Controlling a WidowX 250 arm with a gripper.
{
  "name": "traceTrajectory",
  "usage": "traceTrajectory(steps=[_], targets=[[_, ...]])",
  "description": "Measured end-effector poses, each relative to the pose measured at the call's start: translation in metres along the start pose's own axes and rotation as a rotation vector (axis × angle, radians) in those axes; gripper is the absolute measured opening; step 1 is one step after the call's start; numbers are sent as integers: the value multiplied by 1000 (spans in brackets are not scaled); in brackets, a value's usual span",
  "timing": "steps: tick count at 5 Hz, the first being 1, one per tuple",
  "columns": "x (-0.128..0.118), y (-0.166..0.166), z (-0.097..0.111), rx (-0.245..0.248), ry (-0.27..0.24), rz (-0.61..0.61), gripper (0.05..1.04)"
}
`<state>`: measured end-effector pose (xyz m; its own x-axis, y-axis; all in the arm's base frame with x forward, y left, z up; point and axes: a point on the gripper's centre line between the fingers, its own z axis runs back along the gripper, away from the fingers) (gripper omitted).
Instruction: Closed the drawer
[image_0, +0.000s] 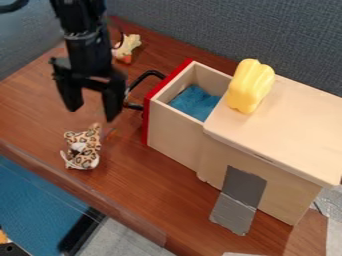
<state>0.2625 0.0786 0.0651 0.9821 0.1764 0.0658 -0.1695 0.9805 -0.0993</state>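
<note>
The black gripper (92, 111) hangs open at the upper left, its two fingers pointing down with nothing between them. It is left of the drawer's black handle (135, 106) and above the table. The wooden drawer (175, 134) with a red front stands pulled out of its box on the left side, and a blue cloth (195, 102) lies inside it. The right finger appears close to the handle; whether they touch I cannot tell.
A yellow pepper-like toy (250, 86) rests on top of the wooden box (294, 127). A leopard-spotted plush (83, 147) sits on the brown table (143, 187) below the gripper. Behind the arm lies a small pale toy (127, 47). Grey tape (239, 200) joins box and table.
</note>
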Motion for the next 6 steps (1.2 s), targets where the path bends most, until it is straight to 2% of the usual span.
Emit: traceTrajectory(steps=[1,2,4,5,6], targets=[[33,4,5,-34,-40,56,1000],[60,7,0,-49,-52,93,1000],[92,15,-32,-18,1,164,1000],[93,11,-48,-14,38,167,952],[94,7,-51,-29,29,160,664]])
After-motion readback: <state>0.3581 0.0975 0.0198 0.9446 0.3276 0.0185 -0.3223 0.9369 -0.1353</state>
